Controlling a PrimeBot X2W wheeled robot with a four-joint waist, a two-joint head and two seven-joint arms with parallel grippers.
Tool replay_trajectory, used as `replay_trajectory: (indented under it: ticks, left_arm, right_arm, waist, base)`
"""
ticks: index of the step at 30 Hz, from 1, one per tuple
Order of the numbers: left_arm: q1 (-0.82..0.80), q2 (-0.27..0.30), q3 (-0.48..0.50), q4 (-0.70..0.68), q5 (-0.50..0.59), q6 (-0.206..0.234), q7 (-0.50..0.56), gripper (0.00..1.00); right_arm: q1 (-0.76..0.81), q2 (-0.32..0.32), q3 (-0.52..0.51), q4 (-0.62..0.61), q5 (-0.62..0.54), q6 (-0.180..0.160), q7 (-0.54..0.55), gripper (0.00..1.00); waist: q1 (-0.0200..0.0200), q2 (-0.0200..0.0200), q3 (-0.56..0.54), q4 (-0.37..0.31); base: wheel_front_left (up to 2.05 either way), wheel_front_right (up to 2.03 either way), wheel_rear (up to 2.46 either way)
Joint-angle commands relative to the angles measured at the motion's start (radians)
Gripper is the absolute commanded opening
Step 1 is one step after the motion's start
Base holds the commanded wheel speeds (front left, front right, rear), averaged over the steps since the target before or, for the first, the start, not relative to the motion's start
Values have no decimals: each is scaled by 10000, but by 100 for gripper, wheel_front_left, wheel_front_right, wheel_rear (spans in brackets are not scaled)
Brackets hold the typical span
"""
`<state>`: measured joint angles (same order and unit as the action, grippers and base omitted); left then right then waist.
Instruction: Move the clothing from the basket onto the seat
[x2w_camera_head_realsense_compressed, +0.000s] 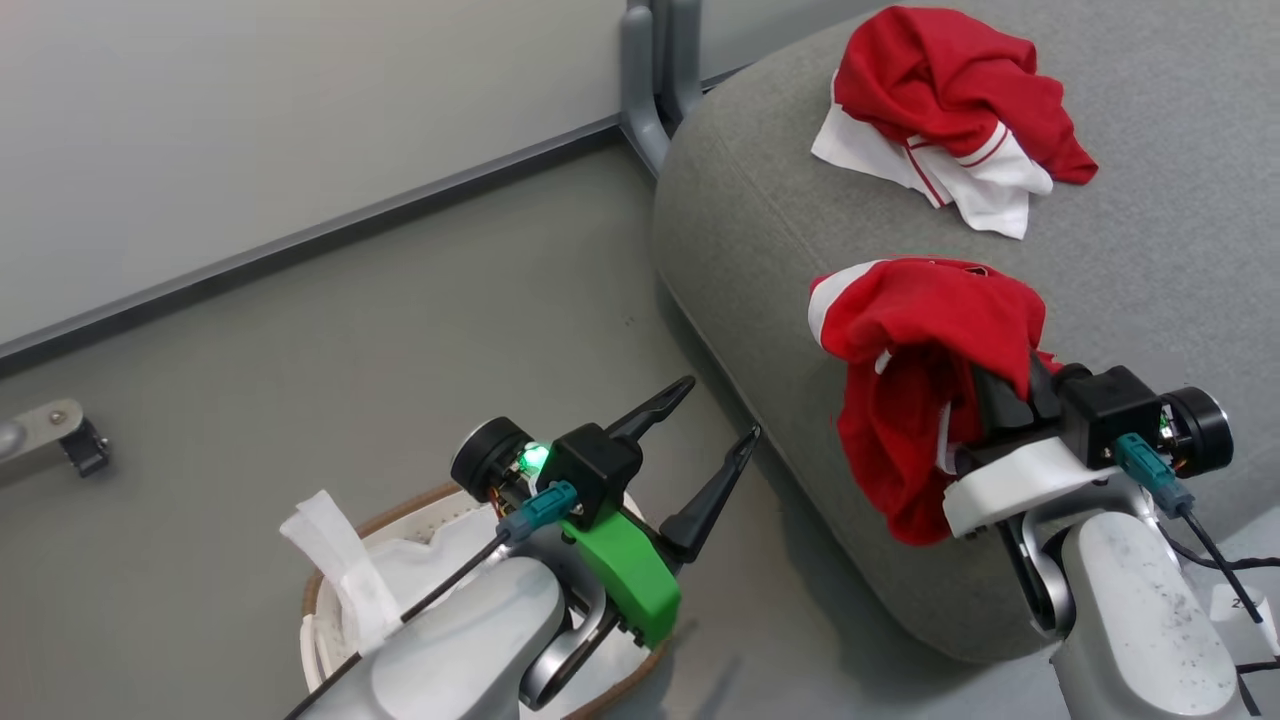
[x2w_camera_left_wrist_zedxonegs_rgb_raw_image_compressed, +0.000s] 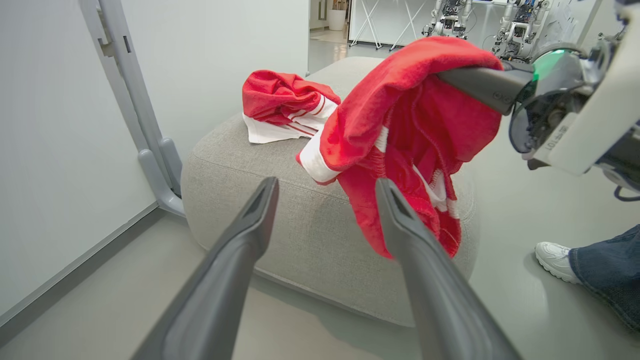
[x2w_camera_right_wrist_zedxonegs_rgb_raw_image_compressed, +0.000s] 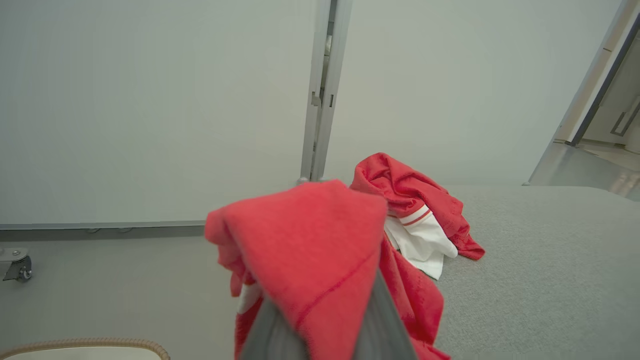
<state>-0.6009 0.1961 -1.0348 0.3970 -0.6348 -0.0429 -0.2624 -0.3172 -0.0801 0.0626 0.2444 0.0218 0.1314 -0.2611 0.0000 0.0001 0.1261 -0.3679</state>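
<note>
Head view: the right claw (x2w_camera_head_realsense_compressed: 1000, 400) is pinched tight on a red garment (x2w_camera_head_realsense_compressed: 920, 340), which drapes over its fingers above the seat (x2w_camera_head_realsense_compressed: 1150, 250) edge. A second garment (x2w_camera_head_realsense_compressed: 940, 90) lies beyond it, already delivered. The left claw (x2w_camera_head_realsense_compressed: 718, 408) gapes wide and empty, basket (x2w_camera_head_realsense_compressed: 395, 517) just behind it. Last step, I'd say: carry it further in, then release.

Crumpled red garment (x2w_camera_head_realsense_compressed: 940, 90) on grey seat (x2w_camera_head_realsense_compressed: 1150, 290) — second red garment (x2w_camera_head_realsense_compressed: 910, 400) dangling over its edge; basket (x2w_camera_right_wrist_zedxonegs_rgb_raw_image_compressed: 100, 342) nearby
</note>
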Motion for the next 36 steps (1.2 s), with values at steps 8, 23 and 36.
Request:
replay_trajectory:
  ticks: [8,23,36]
  left_arm:
    - [-463,87,-46,-1,174,35,89,100]
    - [-1560,686,150,-870,706,500,499,100]
    - [-2462,1217,198,-2049,1237,873,1114,100]
  right_arm:
    - [-900,-143,-324,429,118,-14,168,0]
    - [-6330,-2470,-795,1934,994,-14,1106,0]
    - [-9290,-5065,-2075,4824,480,-14,1864,0]
  waist:
    - [0,-1,1074,-209]
    - [0,-1,3203,788]
    - [0,-1,5129,2053]
  base:
    - [0,0,0]
    - [0,0,0]
    - [0,0,0]
